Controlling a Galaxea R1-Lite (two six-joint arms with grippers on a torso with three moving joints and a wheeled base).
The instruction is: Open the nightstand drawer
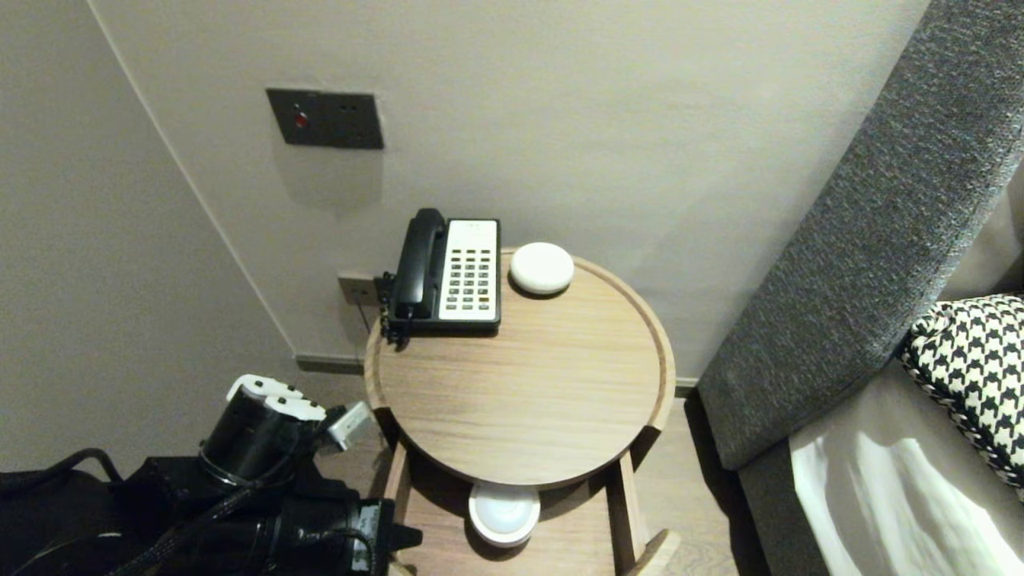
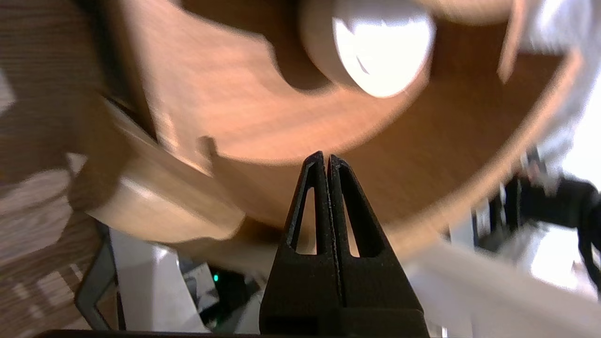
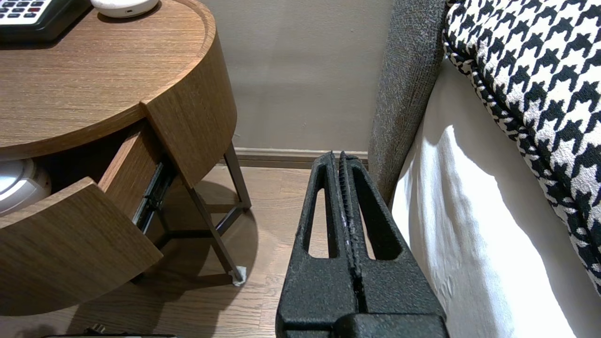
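Left gripper (image 2: 326, 157): clenched, empty, aimed at the open drawer (image 3: 70, 244) just ahead, below the surface (image 1: 520, 384). The drawer stands pulled out, exposing a white disc (image 2: 380, 47) beyond the fingertips. Right gripper (image 3: 339, 155): clenched, empty, idle beside the bed (image 3: 469, 234).

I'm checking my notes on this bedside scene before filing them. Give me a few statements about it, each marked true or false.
1. The drawer under the round table top is open. True.
2. A white round object lies in the drawer. True.
3. The handset lies off the telephone, on the table top. False: it rests in place on the telephone.
4. The left gripper holds the white round object. False: it is shut on nothing and apart from the object.
5. The right gripper is open. False: it is shut, next to the bed.
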